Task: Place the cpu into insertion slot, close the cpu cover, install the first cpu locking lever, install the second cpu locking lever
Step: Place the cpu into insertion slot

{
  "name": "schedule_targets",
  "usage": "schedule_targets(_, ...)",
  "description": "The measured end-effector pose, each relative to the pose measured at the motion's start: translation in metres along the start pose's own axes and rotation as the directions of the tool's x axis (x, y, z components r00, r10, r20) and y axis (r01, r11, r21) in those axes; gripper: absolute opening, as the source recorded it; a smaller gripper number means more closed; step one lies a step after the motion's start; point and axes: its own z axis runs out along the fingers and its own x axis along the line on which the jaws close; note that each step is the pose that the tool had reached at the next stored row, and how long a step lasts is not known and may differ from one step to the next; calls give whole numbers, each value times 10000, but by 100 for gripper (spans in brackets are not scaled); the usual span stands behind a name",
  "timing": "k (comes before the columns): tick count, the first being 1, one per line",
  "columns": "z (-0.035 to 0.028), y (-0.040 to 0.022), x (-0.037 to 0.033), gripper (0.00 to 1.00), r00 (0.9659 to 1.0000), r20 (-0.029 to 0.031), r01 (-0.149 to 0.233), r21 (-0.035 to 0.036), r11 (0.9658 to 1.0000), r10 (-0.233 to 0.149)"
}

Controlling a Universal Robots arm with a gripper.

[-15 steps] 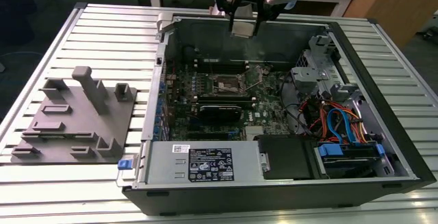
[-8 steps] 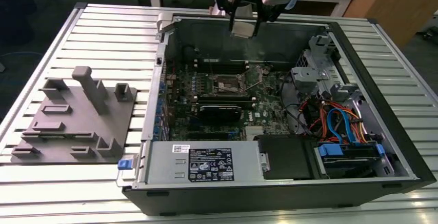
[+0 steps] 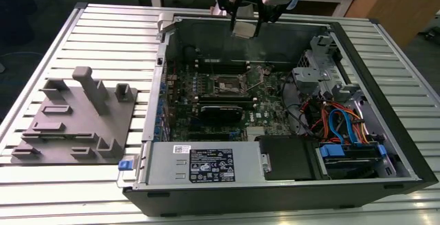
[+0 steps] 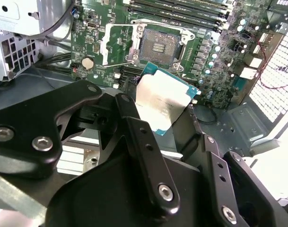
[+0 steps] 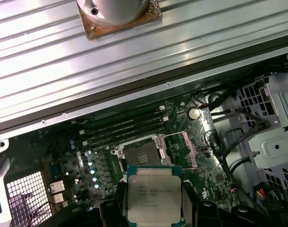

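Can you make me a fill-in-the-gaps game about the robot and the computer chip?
1. The gripper is shut on a flat silver chip, the ___.
2. The insertion slot has no chip in it, so it is ___.
3. The cpu cover beside the slot is swung ___.
Missing words: cpu; empty; open.
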Motion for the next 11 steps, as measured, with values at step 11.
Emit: schedule_targets(11,0,0,0,54,10000,5,-53,-1,10000,53)
